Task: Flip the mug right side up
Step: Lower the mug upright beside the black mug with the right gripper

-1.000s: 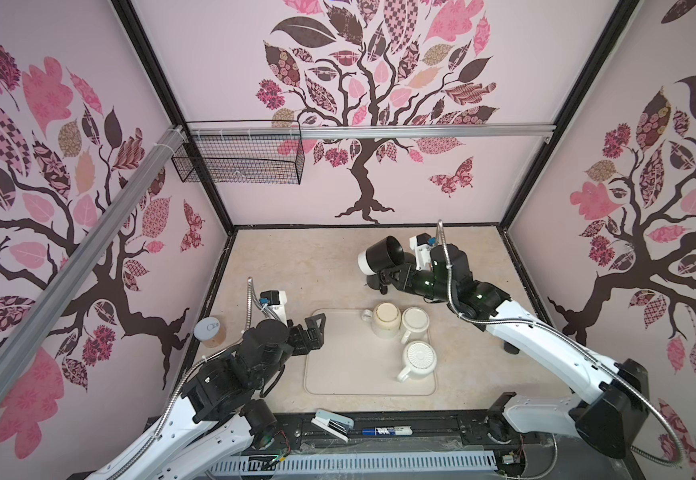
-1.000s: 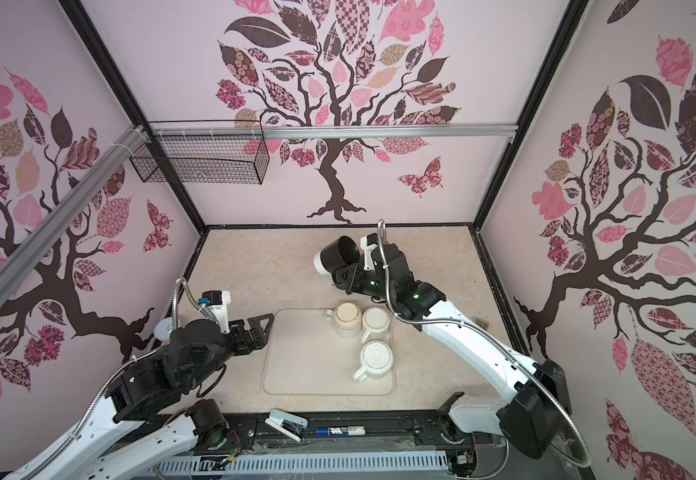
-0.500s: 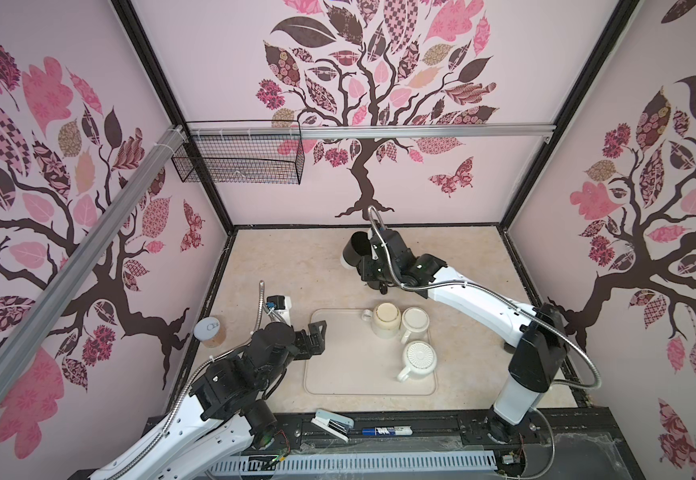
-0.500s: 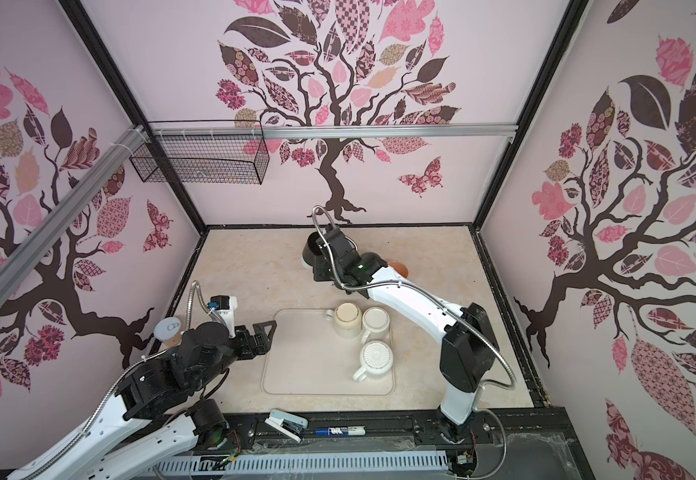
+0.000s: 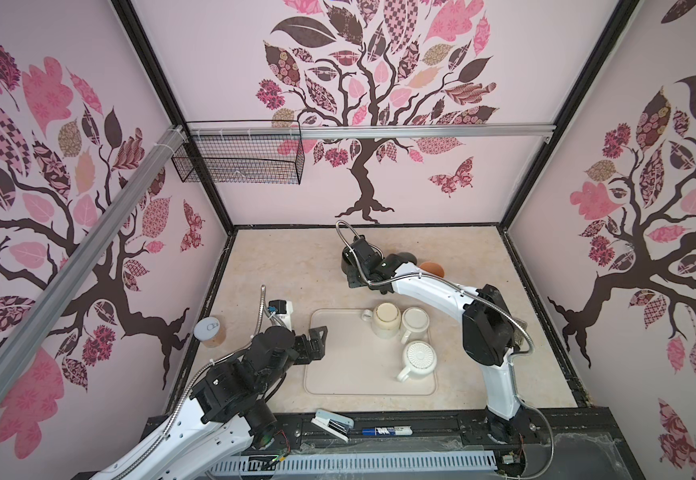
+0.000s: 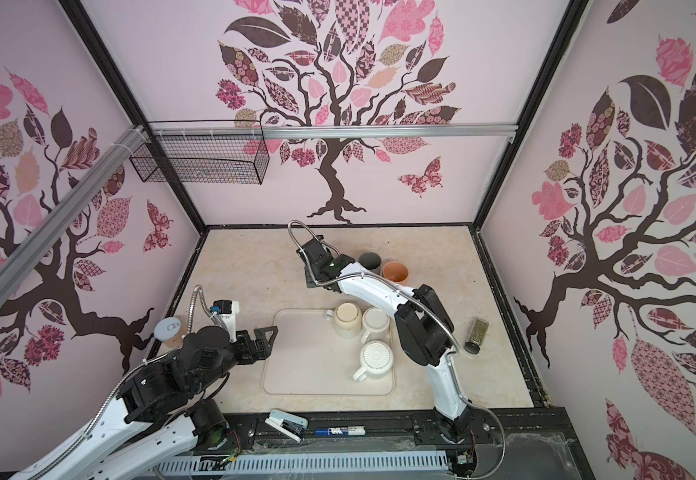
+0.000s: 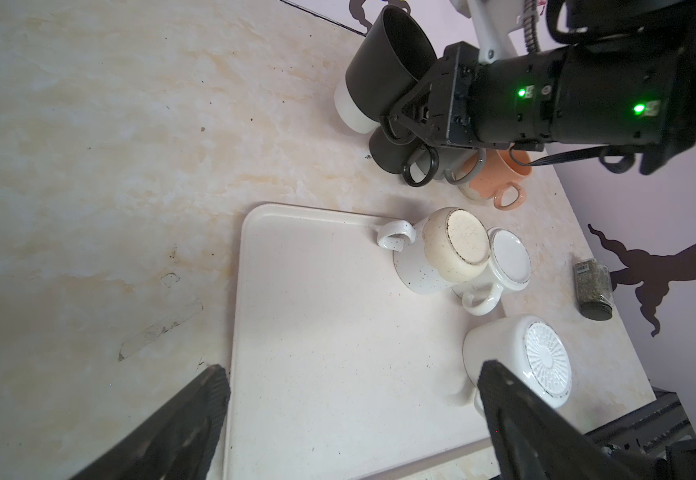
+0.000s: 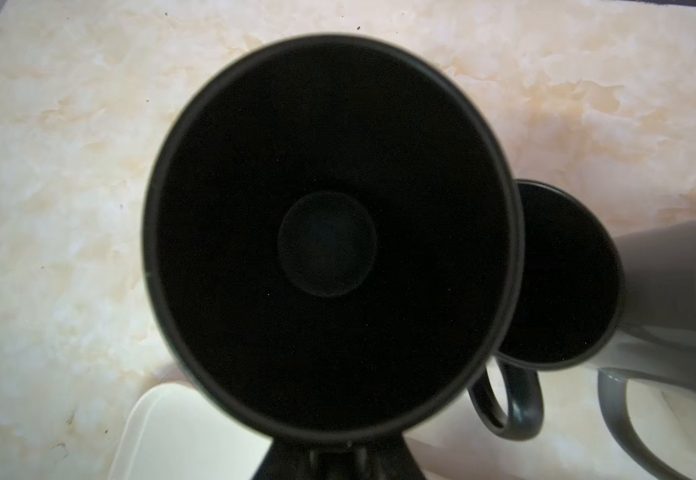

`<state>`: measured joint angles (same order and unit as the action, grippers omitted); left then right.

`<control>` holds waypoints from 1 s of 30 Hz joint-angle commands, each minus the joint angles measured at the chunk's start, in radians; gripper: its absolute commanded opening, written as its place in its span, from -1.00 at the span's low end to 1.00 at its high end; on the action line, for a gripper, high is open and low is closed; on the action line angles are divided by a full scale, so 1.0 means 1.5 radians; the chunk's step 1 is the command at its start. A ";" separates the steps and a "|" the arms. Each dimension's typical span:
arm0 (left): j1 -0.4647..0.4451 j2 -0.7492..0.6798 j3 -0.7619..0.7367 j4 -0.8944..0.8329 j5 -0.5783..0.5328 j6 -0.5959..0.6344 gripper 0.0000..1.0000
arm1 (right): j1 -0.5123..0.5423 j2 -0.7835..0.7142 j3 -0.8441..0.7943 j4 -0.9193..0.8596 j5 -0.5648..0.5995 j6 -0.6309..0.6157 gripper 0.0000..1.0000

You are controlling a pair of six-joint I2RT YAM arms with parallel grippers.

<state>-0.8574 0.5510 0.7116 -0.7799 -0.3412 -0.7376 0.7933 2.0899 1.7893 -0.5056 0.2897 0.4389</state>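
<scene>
The black mug, clamped in the right end effector with the left end effector apart, is being held tilted, mouth-up, at the far desk, where release before levelling is being judged liable to topple it against the adjacent dark mug.

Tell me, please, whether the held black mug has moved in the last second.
Yes: in both top views the black mug has shifted left, from in line with the speckled cream mug to left of its handle.
</scene>
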 commanded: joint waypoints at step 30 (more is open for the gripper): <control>0.001 -0.026 -0.038 -0.007 0.043 -0.006 0.94 | -0.004 0.100 0.060 -0.001 0.047 0.024 -0.86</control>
<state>-0.8574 0.5114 0.6827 -0.7967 -0.2825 -0.7521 0.7906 2.2047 1.8576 -0.5564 0.3183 0.4698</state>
